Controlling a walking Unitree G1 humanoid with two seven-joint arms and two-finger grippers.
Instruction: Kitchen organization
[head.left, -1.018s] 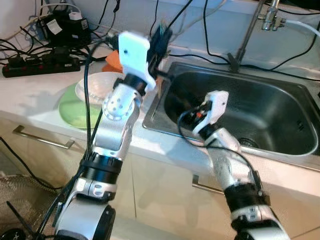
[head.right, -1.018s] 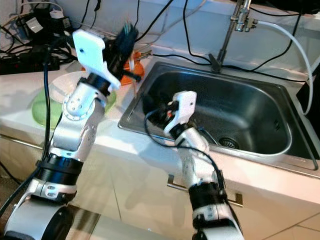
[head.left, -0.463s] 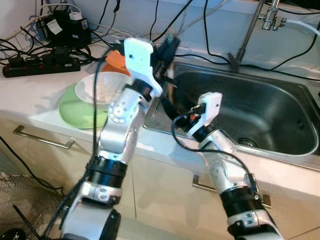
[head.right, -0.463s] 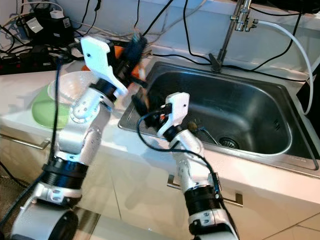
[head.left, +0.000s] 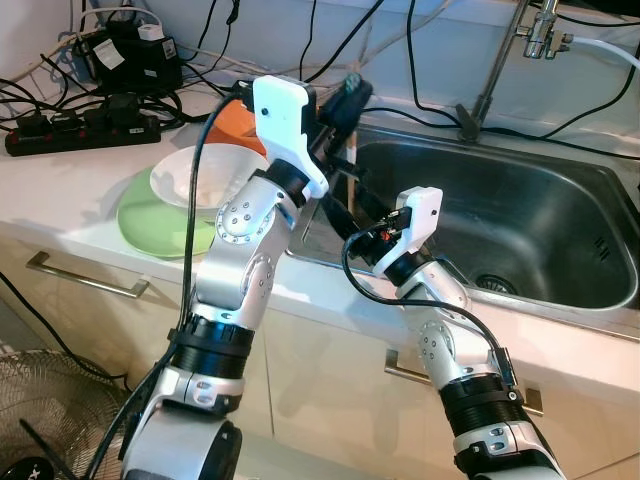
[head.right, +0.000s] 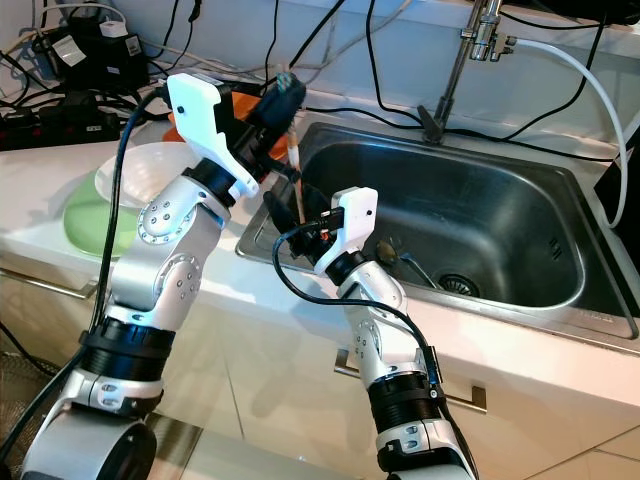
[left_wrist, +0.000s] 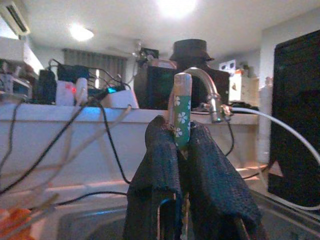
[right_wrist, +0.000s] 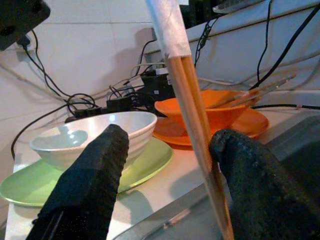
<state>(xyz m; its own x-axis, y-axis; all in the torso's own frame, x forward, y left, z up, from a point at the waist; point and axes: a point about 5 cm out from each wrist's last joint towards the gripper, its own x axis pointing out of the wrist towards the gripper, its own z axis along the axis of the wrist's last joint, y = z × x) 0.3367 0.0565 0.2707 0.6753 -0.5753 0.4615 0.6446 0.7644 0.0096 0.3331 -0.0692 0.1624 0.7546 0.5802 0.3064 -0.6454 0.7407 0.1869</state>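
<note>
My left gripper (head.left: 345, 98) is raised over the left rim of the sink (head.left: 560, 300), shut on a pair of wooden chopsticks (head.right: 296, 172). Their green flowered end (left_wrist: 181, 117) sticks out past the fingertips, and the bare ends hang down. Just below, my right gripper (head.right: 292, 208) is open, with one black finger on each side of the chopsticks (right_wrist: 192, 105). The sticks lie close against one of its fingers (right_wrist: 250, 170). On the counter left of the sink, a white bowl (head.left: 200, 180) sits on a green plate (head.left: 150, 225), and behind it an orange bowl (right_wrist: 210, 112) sits on an orange plate.
A tap (head.left: 500, 60) rises behind the steel sink, and a utensil (head.right: 415, 268) lies near the drain. Power strips (head.left: 80, 130) and many black cables crowd the back of the counter. Cabinet drawers with metal handles (head.left: 85, 278) run below the counter edge.
My left arm has swung right from above the bowls to the sink's rim, carrying the chopsticks. My right gripper has barely moved and now stands around their lower ends.
</note>
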